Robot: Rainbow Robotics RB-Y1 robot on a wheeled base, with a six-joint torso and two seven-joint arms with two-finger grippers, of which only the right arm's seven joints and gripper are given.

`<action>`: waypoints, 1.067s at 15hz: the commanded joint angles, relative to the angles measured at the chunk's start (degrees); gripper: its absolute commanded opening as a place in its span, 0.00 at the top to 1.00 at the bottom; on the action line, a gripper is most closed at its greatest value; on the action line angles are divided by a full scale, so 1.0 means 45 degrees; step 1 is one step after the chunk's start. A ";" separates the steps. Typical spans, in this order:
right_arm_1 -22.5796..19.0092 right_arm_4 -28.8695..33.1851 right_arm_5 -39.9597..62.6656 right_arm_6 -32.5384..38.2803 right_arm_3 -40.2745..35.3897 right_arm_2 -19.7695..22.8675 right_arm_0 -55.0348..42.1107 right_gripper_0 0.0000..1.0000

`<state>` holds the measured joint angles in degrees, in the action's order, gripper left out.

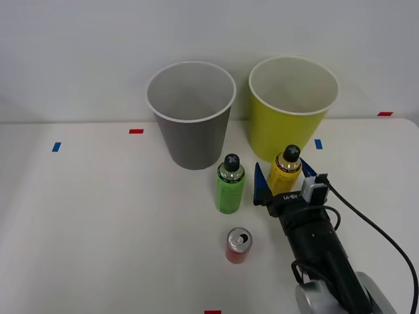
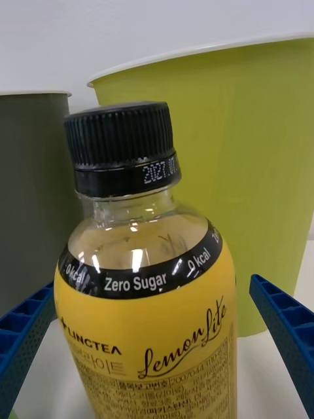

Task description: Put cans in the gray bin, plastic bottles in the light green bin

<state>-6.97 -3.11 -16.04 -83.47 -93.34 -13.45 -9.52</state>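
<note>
From the front, the right gripper [image 1: 286, 181] is standing wide open around the yellow lemon bottle [image 1: 286, 171], just before the light green bin [image 1: 292, 104]. The green bottle [image 1: 230, 185] and red can [image 1: 238, 244] are waiting on the desk [image 1: 98, 222]; the gray bin [image 1: 190, 112] is looking empty, so nothing seems sorted yet.

At the wrist, blue fingers [image 2: 288, 330] are flanking the bottle, apparently not touching.

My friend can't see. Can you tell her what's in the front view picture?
The right gripper has its jaws open around the yellow bottle on a white table. A green bottle and red can stand nearby; a gray bin and green bin wait behind.
</note>
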 commanded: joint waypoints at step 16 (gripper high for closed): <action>-0.0737 -0.0110 0.0029 -0.0162 0.0000 -0.0350 0.0221 1.00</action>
<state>-10.14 -3.46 -15.82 -84.18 -93.34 -14.94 -8.60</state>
